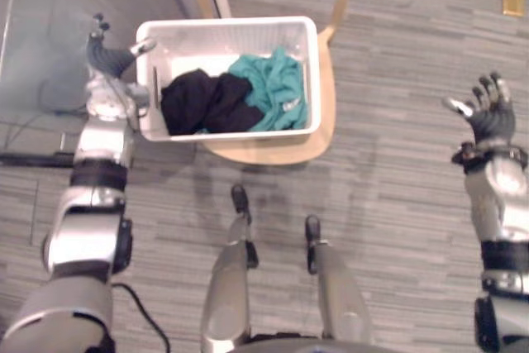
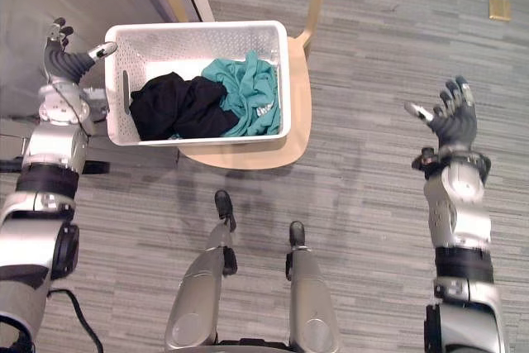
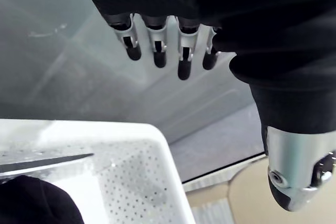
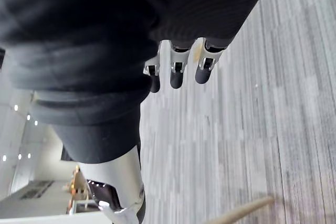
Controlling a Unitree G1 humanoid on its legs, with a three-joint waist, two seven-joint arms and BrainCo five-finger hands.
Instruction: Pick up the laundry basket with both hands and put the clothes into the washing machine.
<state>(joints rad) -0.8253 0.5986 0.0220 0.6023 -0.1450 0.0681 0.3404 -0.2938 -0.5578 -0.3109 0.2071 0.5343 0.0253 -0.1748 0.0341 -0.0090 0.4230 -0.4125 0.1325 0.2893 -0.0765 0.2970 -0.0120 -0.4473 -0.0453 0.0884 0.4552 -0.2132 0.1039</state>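
Basket (image 3: 137,181) corner sits beyond left hand (image 3: 182,51) — floor (image 4: 252,129) beyond right hand (image 4: 176,71).

Soft, even light, with a faint shadow on the floor (image 1: 397,163) beside the chair (image 1: 325,117).

On the seat of a chair (image 1: 273,150), a laundry basket (image 1: 227,35); in it, clothes (image 1: 240,97) heaped toward the near wall. Behind the basket, the chair's backrest. Just beside the basket's far left corner, the left robot hand (image 1: 107,57). Well apart to the right, above the floor (image 1: 397,188), the right robot hand (image 1: 489,113).
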